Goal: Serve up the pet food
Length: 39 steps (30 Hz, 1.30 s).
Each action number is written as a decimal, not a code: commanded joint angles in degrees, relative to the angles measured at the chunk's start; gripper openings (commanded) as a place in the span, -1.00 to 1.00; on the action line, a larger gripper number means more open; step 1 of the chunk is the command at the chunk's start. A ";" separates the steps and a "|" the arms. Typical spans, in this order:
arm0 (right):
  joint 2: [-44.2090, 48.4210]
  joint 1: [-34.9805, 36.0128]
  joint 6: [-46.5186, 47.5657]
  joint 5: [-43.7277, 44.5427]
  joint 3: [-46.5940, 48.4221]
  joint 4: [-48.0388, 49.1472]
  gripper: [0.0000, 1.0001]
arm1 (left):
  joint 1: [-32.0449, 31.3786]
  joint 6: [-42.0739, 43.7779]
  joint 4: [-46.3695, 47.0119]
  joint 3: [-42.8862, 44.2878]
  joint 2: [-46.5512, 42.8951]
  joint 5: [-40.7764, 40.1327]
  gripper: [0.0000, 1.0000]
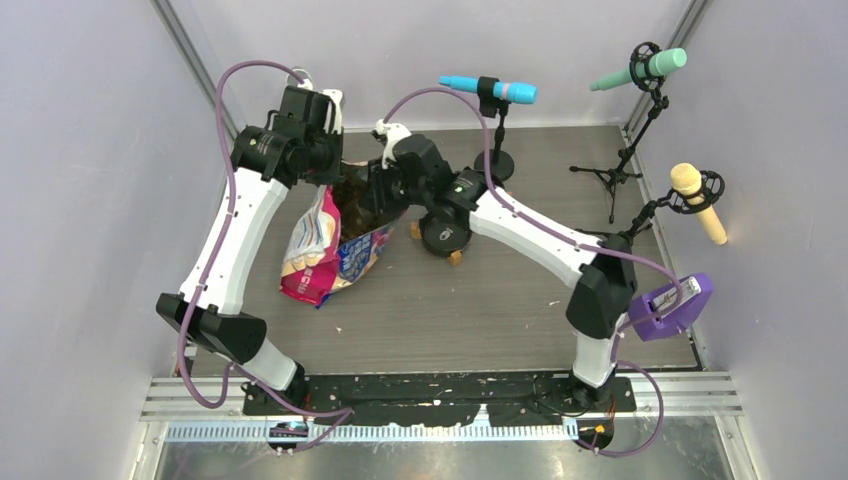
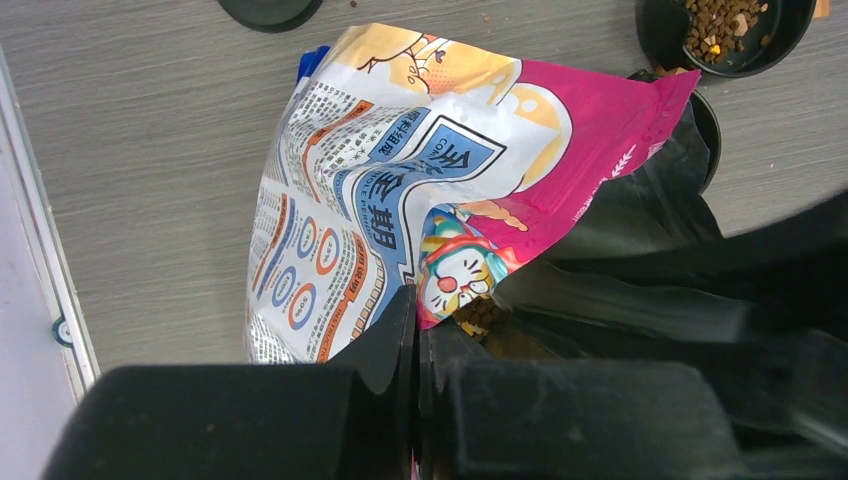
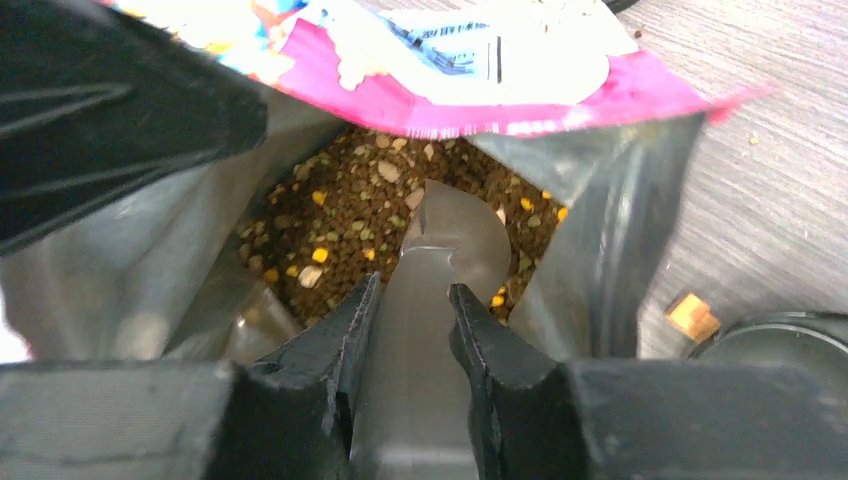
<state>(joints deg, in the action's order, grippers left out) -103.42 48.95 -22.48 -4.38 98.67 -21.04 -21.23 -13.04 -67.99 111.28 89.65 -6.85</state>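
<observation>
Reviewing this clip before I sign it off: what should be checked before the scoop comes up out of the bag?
1. Left end effector clamped on the edge of the bag: ok.
2. Bag mouth open: ok, kibble shows inside.
3. Right end effector closed on the handle of the scoop: ok.
4. Scoop loaded: not ok, its head shows bare metal above the kibble.
5. Bowl upright beside the bag: ok, it already holds some kibble.
6. Clear path from bag to bowl: cannot tell, as the right arm covers that stretch in the top view.
</observation>
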 commanded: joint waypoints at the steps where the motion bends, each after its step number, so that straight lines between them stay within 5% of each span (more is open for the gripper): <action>1: -4.94 0.66 2.96 5.21 6.22 -1.72 -0.90 | 0.05 -0.50 1.32 2.67 -2.60 2.18 -1.00; 12: -12.43 1.14 5.24 5.36 8.39 -3.99 -0.89 | 0.05 -0.50 0.70 4.07 -1.59 2.90 -1.00; 26: -17.92 0.33 -0.06 -17.88 10.19 0.08 -0.89 | 0.43 0.06 0.65 4.46 -1.30 1.67 -1.00; 39: -9.54 -6.75 -21.37 -32.73 -4.95 25.91 -0.90 | 1.70 0.38 0.49 4.67 -1.74 0.72 -1.00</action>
<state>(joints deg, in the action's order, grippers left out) -116.46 43.83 -33.15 -32.01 97.82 -0.71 -20.16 -12.84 -69.17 112.38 90.63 -6.50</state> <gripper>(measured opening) 0.319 0.011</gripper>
